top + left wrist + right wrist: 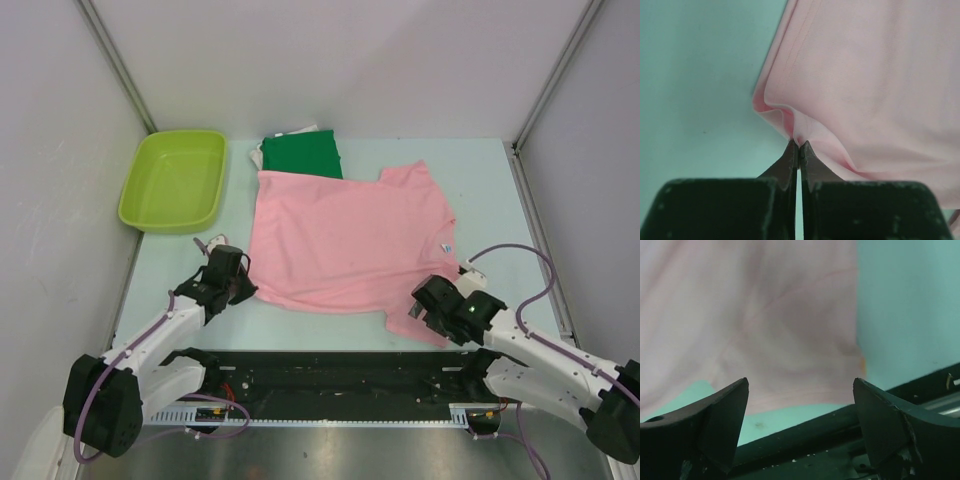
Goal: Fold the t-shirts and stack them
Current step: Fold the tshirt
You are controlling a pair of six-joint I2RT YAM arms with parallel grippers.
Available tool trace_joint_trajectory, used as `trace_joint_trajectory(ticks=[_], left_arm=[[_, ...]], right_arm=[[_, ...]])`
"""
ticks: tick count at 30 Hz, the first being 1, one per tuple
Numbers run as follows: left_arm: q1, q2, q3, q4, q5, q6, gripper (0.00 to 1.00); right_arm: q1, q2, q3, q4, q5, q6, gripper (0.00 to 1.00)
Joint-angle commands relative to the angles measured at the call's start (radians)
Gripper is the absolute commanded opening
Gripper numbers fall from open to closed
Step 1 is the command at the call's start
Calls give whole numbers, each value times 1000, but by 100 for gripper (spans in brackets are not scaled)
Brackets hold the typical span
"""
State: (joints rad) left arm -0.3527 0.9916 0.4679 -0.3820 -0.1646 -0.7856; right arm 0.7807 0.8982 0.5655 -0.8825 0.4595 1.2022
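A light pink t-shirt (340, 235) lies spread flat in the middle of the table, its small neck label (447, 246) at the right. My left gripper (247, 284) is shut on the shirt's near left corner, and in the left wrist view the cloth (875, 75) bunches into a fold right at the closed fingertips of this gripper (799, 143). My right gripper (420, 306) hovers open over the near right sleeve (790, 330); the right gripper (801, 382) has nothing between its jaws. A dark green folded t-shirt (303, 155) lies at the back on a white one (256, 152).
A lime green plastic tub (175, 180) stands at the back left. The black rail (805, 440) along the table's near edge runs just below the right gripper's fingers. Grey walls close in the table on three sides.
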Motion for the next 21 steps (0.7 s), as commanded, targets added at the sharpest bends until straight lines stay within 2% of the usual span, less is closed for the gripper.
trace_joint_trajectory(ticks=[1,5,12,15,16,17,21], left_arm=[[6,-24,15,28,19,-4,0],[6,-4,11,38,31,2,1],[6,33,11,55,50,6,0],[4,45,14,58,53,9,0],[6,48,15,58,53,8,0],[6,51,15,60,54,9,0],[6,58,17,58,57,9,0]], right_arm=[[20,-97,-77,-134,4,187,89],[26,-137,-122,-118,-10,221,86],[83,-82,-142,-110,16,315,81],[83,-100,-147,-110,21,315,73],[84,-105,-147,-111,22,315,66],[84,-107,-148,-111,21,316,64],[89,-105,-148,-111,25,313,60]])
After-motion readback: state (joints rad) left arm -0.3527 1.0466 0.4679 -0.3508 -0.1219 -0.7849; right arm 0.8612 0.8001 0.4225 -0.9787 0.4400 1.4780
